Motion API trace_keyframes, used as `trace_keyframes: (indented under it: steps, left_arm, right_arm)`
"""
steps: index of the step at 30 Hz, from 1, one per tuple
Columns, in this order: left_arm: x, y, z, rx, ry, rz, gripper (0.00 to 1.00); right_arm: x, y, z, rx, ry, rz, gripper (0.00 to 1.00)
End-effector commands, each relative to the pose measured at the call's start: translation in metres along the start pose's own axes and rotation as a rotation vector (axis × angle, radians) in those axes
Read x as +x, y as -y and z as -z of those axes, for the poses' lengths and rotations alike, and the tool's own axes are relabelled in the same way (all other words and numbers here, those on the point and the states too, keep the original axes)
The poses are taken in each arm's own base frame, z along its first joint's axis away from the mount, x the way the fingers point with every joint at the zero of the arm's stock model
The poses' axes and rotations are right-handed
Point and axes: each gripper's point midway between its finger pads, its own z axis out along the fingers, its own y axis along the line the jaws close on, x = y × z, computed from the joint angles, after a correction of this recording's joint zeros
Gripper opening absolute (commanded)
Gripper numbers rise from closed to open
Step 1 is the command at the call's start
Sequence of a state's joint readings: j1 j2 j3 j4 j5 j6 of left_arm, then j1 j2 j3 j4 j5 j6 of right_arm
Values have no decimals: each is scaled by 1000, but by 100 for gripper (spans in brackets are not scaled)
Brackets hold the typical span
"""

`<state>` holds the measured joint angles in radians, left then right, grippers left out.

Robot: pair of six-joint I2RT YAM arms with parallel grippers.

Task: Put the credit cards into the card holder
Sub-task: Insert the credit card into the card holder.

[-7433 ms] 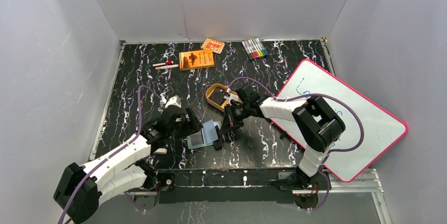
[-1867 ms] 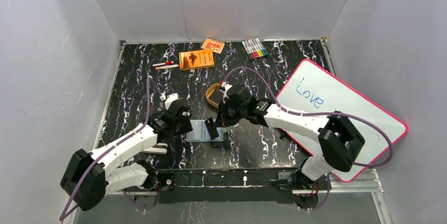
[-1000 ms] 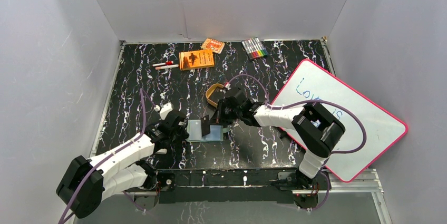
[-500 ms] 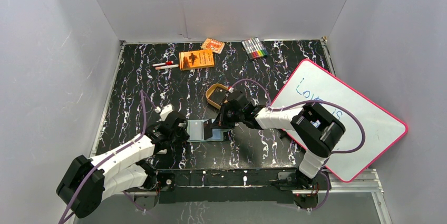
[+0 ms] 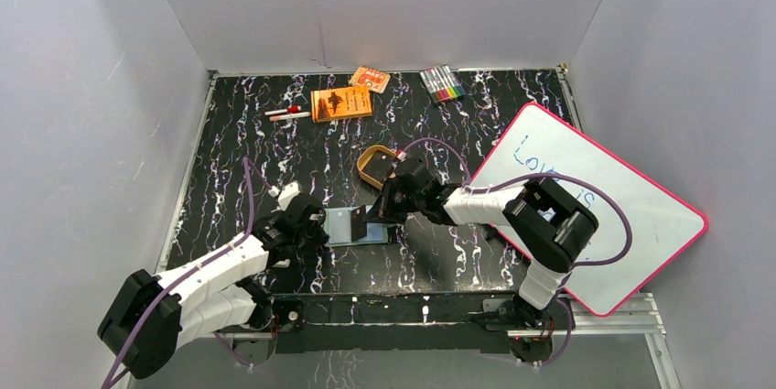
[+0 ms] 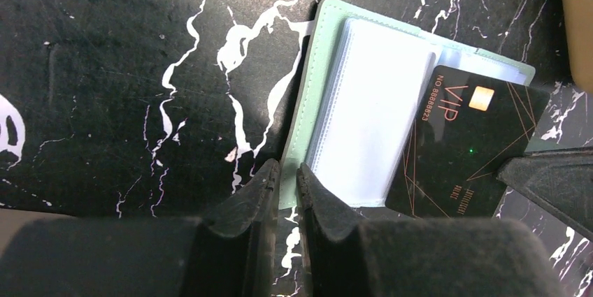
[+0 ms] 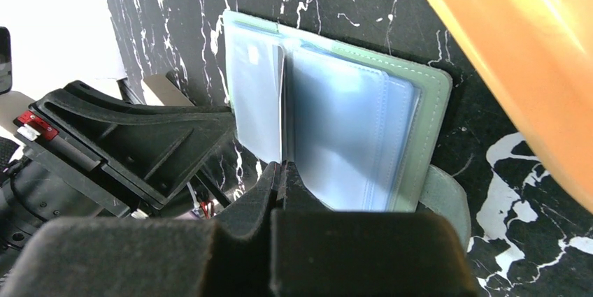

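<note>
While the right fingers (image 7: 259, 189) are clamped on the black card (image 6: 465, 147), its corner sits over the open wallet (image 6: 363, 122) — wallet flat on the counter (image 6: 126, 66) between both arms. Left fingers (image 6: 266, 185) almost together, slit showing, at the wallet's left edge — can't tell if gripping.

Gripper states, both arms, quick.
Left gripper: nearly shut, pinching the cover edge of the card holder.
Right gripper: shut, holding the black credit card at the open card holder.
</note>
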<state>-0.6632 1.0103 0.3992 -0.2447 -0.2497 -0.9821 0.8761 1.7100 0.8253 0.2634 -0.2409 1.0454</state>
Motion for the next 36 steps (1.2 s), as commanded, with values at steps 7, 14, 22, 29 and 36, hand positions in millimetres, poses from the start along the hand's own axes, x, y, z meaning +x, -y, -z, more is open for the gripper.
trace_keyframes:
  steps: [7, 14, 22, 29, 36]
  left_arm:
    - [-5, -24, 3, -125, 44, 52, 20]
    - [-1, -22, 1, -111, 22, 41, 19]
    - [1, -20, 0, -99, 14, 36, 18]
    - [3, -19, 0, -91, 7, 35, 17]
    - [4, -17, -1, -80, 0, 35, 15]
  right_arm:
    - [-10, -13, 5, -37, 40, 21, 0]
    - [-7, -11, -3, -46, 19, 7, 0]
    - [-7, -11, -9, -55, 9, -1, 0]
    - [-8, -9, -13, -54, 12, -15, 0]
    - [-11, -5, -12, -26, 33, -29, 0]
